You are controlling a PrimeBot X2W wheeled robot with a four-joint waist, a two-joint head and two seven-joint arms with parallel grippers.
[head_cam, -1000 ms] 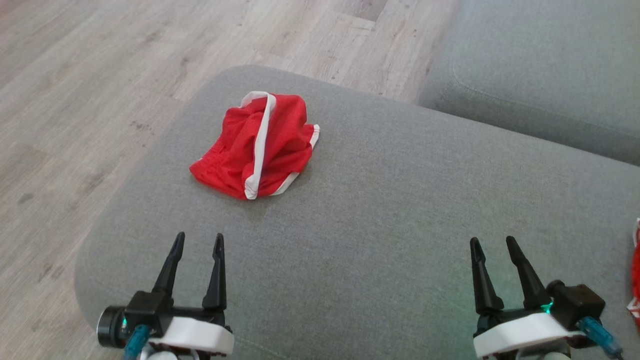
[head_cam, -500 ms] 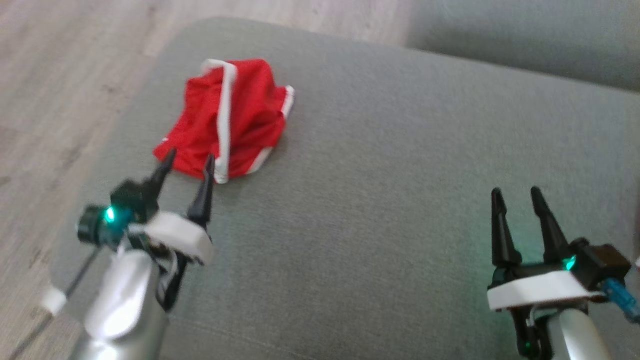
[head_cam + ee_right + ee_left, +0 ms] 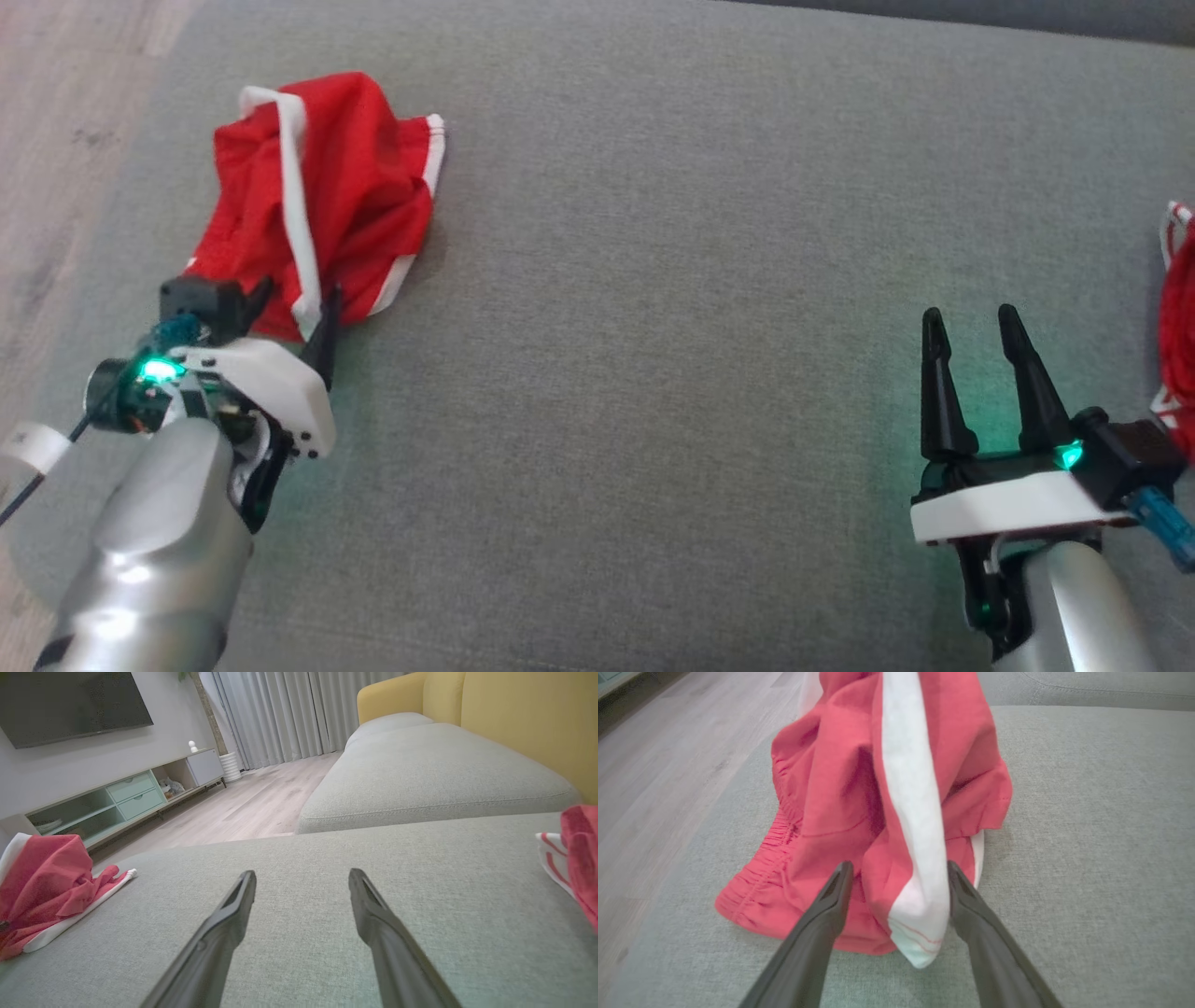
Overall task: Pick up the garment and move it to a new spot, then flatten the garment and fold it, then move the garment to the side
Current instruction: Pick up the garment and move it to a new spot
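The garment (image 3: 345,187) is a crumpled pair of red shorts with white trim, heaped on the grey sofa cushion (image 3: 653,280) near its left edge. My left gripper (image 3: 294,297) stands open at the heap's near edge. In the left wrist view the garment (image 3: 822,788) rises right in front, and the end of its white stripe (image 3: 915,896) hangs between the spread fingers of the left gripper (image 3: 896,870). My right gripper (image 3: 971,317) is open over bare cushion far to the right, holding nothing. From the right gripper (image 3: 301,873) the garment (image 3: 46,877) lies far left.
A second red and white cloth (image 3: 1178,308) lies at the cushion's right edge, close to my right gripper. Wooden floor (image 3: 56,93) drops off just left of the garment. Another grey cushion (image 3: 420,765) and a yellow sofa back (image 3: 514,709) lie beyond.
The head camera has tilted down and shifted. My left arm has reached forward to the garment's near edge, its fingers now around the stripe end. The right gripper has stayed open.
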